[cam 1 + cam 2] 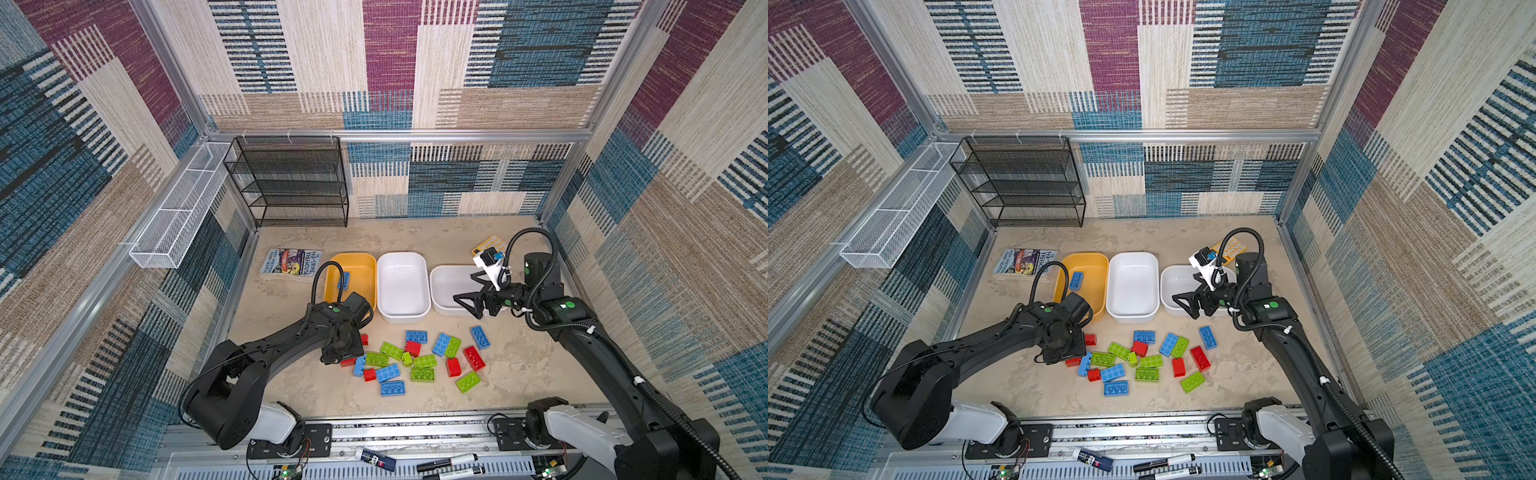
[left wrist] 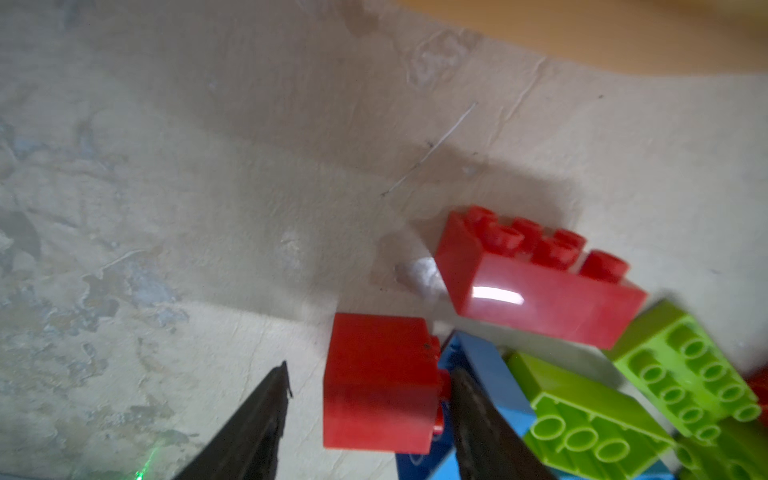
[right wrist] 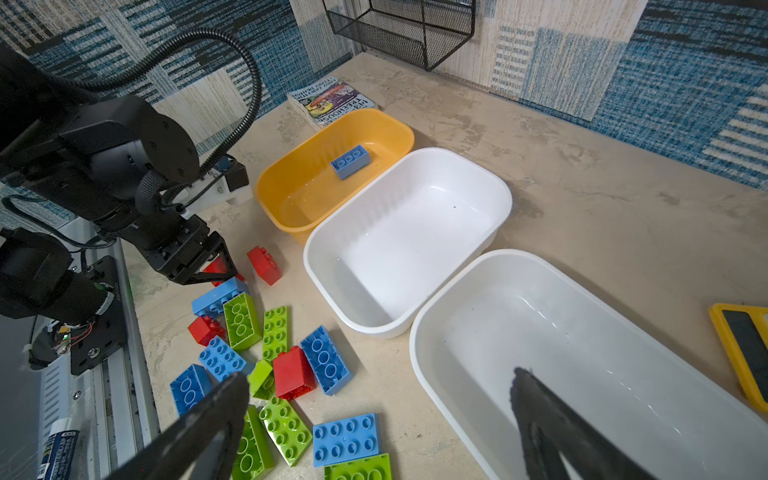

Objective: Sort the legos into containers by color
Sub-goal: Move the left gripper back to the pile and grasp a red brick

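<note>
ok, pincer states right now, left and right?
Left pincer: open, straddling small red plastic studded brick, not clamped.
Right pincer: open, holding nothing.

Left tool hangs low, half-spread; right tool gapes wide.

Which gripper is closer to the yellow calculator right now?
Right. The right gripper hovers at the white tub beside the yellow calculator; the left gripper is far across, down at the lego pile.
</note>
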{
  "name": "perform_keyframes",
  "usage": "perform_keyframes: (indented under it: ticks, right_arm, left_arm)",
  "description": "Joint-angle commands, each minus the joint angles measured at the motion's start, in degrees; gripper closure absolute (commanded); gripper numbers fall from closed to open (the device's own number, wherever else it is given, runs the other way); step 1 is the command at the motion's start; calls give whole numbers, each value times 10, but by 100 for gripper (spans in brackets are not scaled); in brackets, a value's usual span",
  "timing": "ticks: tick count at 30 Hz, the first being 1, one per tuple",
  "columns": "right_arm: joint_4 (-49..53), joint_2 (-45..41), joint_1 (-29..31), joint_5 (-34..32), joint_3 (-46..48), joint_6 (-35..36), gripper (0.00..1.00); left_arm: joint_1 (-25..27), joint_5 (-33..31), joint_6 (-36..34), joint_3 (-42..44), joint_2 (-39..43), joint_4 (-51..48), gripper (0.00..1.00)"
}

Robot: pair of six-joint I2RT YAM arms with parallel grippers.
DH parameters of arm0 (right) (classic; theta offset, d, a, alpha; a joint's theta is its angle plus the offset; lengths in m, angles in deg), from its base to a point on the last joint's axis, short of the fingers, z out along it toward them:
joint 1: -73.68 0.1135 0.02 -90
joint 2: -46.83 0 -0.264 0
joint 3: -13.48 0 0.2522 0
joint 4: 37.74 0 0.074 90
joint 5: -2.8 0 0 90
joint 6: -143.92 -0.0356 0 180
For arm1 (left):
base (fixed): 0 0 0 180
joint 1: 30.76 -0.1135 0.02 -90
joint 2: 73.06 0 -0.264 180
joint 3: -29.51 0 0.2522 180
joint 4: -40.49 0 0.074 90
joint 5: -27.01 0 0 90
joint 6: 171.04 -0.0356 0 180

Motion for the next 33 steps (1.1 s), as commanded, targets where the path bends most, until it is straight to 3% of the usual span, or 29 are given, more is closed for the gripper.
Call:
perform_keyframes:
  ticks: [1,5,14,20,23,27,33]
  right_arm:
    - [-2,-5,1,-8,1,2,1]
    - [-2,-8,1,-6,5,-1,1]
    - [-4,-10,1,-4,6,-4,1]
    - [-4,-12,1,-5,7,-3,1]
    - [-3,-12,1,-5,8,-2,1]
    - [-3,-13,1,-5,8,-2,1]
    - [-2,-13,1,1,1,-6,1]
  left_arm:
    - [-2,-11,-11,5,4,-13,38]
    - [-6,-29,-23,0,20,-40,38]
    - [-8,16,-23,28,14,3,35]
    - [-8,19,-11,41,13,12,48]
    - [-8,18,-13,49,16,13,50]
    - [-8,17,-16,43,24,2,62]
    - [-12,-23,-46,-33,61,-83,62]
